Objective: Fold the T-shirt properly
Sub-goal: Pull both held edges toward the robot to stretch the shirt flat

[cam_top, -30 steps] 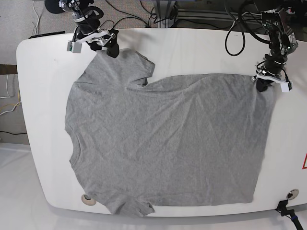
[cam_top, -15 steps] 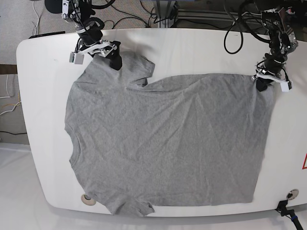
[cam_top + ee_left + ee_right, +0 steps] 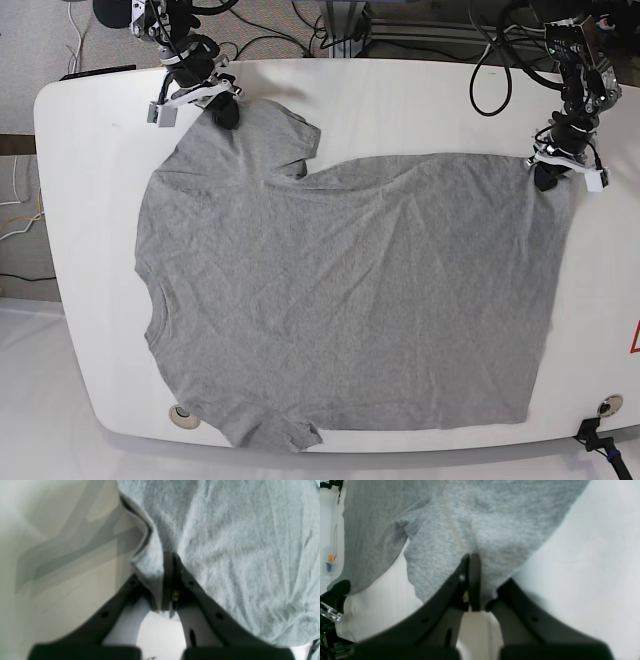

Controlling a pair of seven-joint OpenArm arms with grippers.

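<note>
I see the grey T-shirt (image 3: 340, 300) spread flat and face down or up, I cannot tell which, over most of the white table (image 3: 90, 130), collar toward the base view's left edge and hem toward its right. My right gripper (image 3: 472, 562) has its jaws pinched together on the far sleeve's edge, with cloth bunched up between the fingers (image 3: 463, 580) and bare tabletop showing just beside it. My left gripper (image 3: 171, 562) is likewise clamped narrow on the far hem corner, a fold of fabric standing up between the jaws, arm (image 3: 580, 70) reaching in from the table's far right corner.
</note>
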